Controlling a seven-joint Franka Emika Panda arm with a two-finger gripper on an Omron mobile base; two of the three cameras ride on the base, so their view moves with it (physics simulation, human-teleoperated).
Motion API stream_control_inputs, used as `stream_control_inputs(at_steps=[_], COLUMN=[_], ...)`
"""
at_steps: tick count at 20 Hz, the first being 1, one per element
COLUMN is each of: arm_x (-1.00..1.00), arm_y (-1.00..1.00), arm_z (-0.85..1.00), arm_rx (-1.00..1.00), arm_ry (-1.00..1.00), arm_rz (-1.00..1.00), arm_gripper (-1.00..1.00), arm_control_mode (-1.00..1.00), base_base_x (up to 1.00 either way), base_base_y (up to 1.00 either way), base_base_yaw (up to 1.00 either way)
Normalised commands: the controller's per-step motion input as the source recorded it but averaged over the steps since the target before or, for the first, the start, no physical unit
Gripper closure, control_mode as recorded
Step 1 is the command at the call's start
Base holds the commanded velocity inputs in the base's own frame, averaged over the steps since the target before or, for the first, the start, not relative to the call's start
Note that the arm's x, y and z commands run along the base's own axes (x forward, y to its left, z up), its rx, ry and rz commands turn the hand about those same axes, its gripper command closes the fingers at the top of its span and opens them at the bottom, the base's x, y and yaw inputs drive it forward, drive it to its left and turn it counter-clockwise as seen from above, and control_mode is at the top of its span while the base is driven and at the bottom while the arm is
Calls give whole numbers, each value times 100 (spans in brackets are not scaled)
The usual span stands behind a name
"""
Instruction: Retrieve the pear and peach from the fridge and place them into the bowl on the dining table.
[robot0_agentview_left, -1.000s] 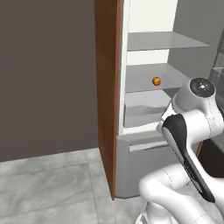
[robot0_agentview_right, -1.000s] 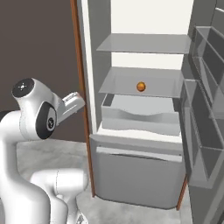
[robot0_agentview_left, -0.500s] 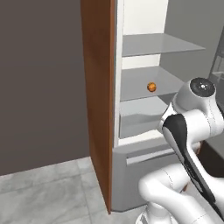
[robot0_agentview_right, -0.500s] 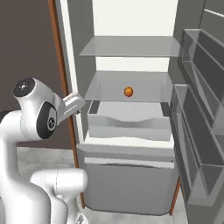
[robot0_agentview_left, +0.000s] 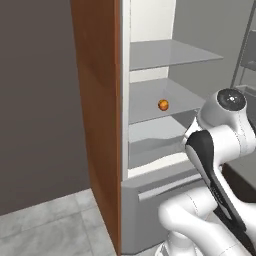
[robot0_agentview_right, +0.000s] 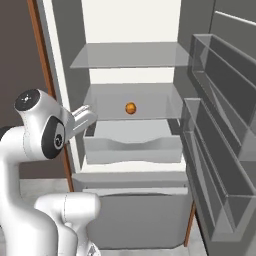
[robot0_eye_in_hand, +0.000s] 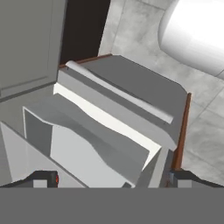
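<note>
Small round orange fruit (robot0_agentview_right: 130, 108) on grey fridge shelf (robot0_agentview_right: 150, 102), centre frame, well apart from released jaws (robot0_eye_in_hand: 114, 178) over white drawer (robot0_eye_in_hand: 87, 144)

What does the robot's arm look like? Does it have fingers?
The arm is smooth, rounded and glossy white, with black bands at the joints and a dark round cap on top. Its gripper has two small dark finger tips, one marked with a red spot.
</note>
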Motion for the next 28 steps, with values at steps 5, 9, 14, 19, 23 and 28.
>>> stream_control_inputs(at_steps=[5, 9, 14, 19, 23, 28], arm_x=[0, 0, 0, 17, 22, 13], arm_y=[0, 0, 0, 0, -6, -9], arm_z=[0, 0, 0, 0, 8, 15], arm_rx=[0, 0, 0, 1, 15, 33], arm_ry=[0, 0, 0, -4, -2, 0], arm_rz=[0, 0, 0, -3, 0, 5], arm_gripper=[-100, -100, -100, -100, -100, -100], arm_control_mode=[100, 100, 100, -100, -100, -100], base_base_x=[47, 43, 40, 14, 0, 0], base_base_y=[-17, -11, -2, 0, 0, 0], base_base_yaw=[-23, -21, -17, -5, 0, 0])
